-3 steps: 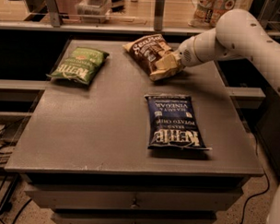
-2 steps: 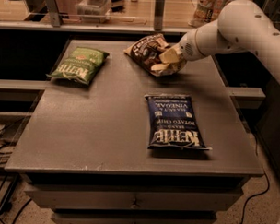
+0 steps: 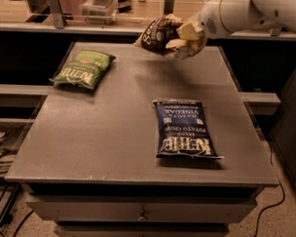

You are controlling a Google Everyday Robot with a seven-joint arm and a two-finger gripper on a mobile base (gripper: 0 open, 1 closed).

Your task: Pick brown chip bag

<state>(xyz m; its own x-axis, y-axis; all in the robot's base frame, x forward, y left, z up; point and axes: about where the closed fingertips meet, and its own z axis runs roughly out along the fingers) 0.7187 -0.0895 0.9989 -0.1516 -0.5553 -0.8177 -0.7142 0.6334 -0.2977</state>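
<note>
The brown chip bag (image 3: 159,35) is dark brown with white lettering and hangs in the air above the far edge of the table (image 3: 118,134). My gripper (image 3: 184,38) comes in from the upper right on a white arm and is shut on the bag's right end. The bag is clear of the tabletop and tilts down to the left.
A green Kettle bag (image 3: 83,69) lies flat at the far left of the table. A dark blue Kettle vinegar bag (image 3: 183,129) lies flat right of the middle. A drawer front (image 3: 142,213) runs below the near edge. Cables lie on the floor at left.
My gripper has risen with the brown chip bag in it, lifting the bag off the tabletop and toward the far edge. The green and blue bags have not moved.
</note>
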